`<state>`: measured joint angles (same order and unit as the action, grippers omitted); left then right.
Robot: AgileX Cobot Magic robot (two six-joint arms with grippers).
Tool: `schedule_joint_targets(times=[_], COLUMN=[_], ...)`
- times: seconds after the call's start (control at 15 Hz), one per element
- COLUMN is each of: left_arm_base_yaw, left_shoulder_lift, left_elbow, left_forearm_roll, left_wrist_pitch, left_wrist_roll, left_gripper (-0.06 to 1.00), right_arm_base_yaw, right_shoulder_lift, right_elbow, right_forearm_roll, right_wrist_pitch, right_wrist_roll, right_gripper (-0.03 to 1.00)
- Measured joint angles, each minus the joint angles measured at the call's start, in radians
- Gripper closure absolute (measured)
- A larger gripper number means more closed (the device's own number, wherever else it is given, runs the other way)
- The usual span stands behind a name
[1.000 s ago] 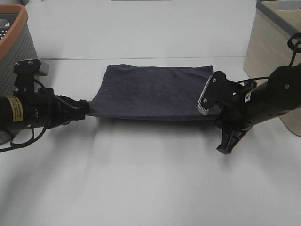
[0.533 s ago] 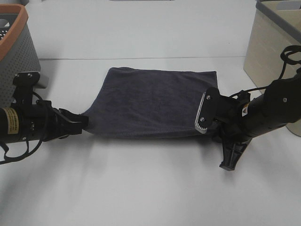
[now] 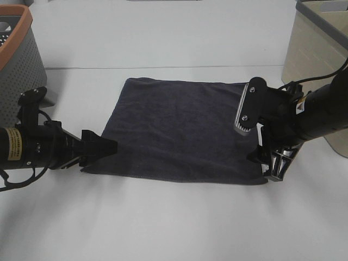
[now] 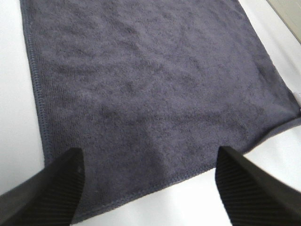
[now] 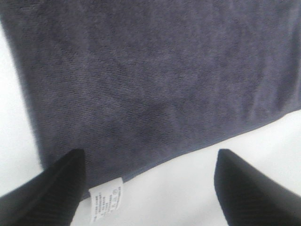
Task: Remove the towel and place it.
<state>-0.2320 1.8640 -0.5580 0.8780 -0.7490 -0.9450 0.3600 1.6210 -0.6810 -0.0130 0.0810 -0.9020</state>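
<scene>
Lets go of towel (image 3: pixel 179 128) at both near corners: opens left gripper (image 3: pixel 104 148) and right gripper (image 3: pixel 261 138), clamped a second ago. Leaves towel spread flat on table (image 3: pixel 174 217), near edge no longer lifted and stretched between them.

The towel (image 3: pixel 179 128) is dark charcoal grey, its tag (image 5: pixel 106 200) white with small print. The table (image 3: pixel 174 217) is white. The basket (image 3: pixel 22 76) is dotted grey with an orange rim (image 3: pixel 25 24).

The high camera looks steeply down on the desk (image 3: pixel 174 228) from well back. Each wrist camera hangs close over the towel (image 3: pixel 179 130) (one near corner each), the cloth all three views share.
</scene>
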Motion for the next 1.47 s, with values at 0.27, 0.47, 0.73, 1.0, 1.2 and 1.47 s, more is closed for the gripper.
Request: schedule_joint_targets(times=[0.27, 0.47, 0.73, 1.0, 1.2, 1.47], left_arm_base_yaw=[0.000, 0.000, 0.000, 0.000, 0.023, 0.186], left_shoulder_lift=[-0.081, -0.173, -0.187, -0.187, -0.186, -0.156], left_elbow=[-0.044, -0.197, -0.458, -0.685, -0.820, -1.092], left_forearm_roll=[0.039, 0.107, 0.258, 0.244, -0.037, -0.830], left_wrist_pitch=[0.153, 0.322, 0.557, 1.000, 1.204, 1.483], left_wrist_roll=[-0.030, -0.083, -0.278, -0.206, 0.201, 0.896], left_gripper=[0.22, 0.22, 0.22, 0.22, 0.22, 0.22], right_arm_base_yaw=[0.000, 0.000, 0.000, 0.000, 0.000, 0.000], right_shoulder_lift=[-0.164, -0.273, -0.291, -0.291, -0.286, -0.206], right_elbow=[0.001, 0.001, 0.001, -0.060, -0.176, -0.463], right_forearm_roll=[-0.003, 0.013, 0.204, 0.558, 0.831, 1.643], right_wrist_pitch=[-0.018, -0.156, -0.285, -0.397, -0.402, -0.431], right_wrist_roll=[-0.001, 0.002, 0.003, -0.085, -0.254, -0.906], right_gripper=[0.22, 0.22, 0.22, 0.22, 0.22, 0.25])
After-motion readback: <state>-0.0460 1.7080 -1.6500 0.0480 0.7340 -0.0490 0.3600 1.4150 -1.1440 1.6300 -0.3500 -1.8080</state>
